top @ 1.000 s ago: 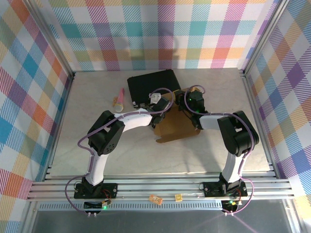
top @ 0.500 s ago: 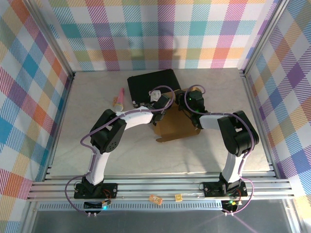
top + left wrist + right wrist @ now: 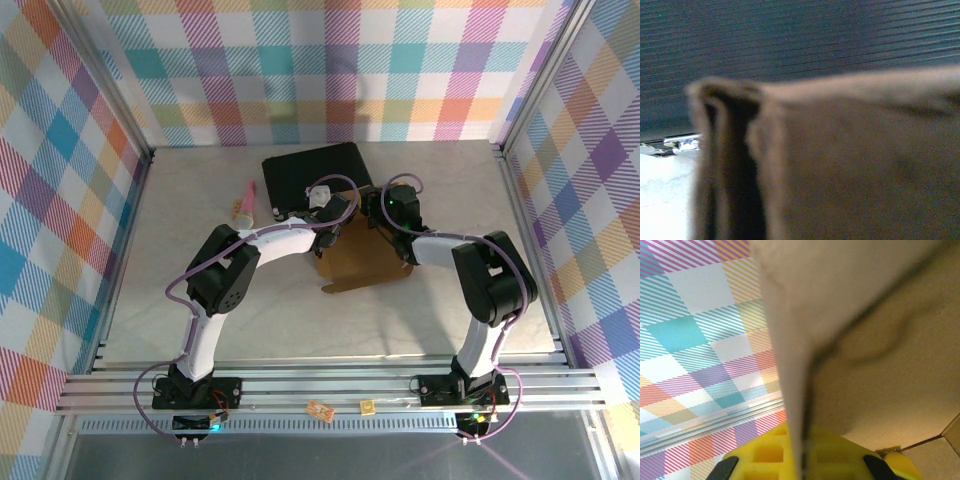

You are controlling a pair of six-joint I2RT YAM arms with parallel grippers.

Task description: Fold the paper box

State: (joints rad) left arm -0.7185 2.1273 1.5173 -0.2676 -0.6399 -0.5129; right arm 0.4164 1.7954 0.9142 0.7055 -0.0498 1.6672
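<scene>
The paper box [image 3: 365, 258] sits just in front of the black hard case [image 3: 310, 172], only partly formed. The right tool [image 3: 802, 462] pinches a raised cardboard wall. The left tool [image 3: 336, 214] is closed narrow at the box's far edge. Most of the folding looks undone.

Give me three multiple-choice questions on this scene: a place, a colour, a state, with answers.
1. The black case lies, from the paper box: A) toward the back wall B) toward the arm bases C) on the front rail
2. The paper box is: A) white B) brown C) blue
3. The right end effector is: A) wide open B) shut on the paper box C) shut on the case
1 A, it sits beyond the box; 2 B, plain brown cardboard; 3 B, cardboard runs between its yellow fingers.
</scene>
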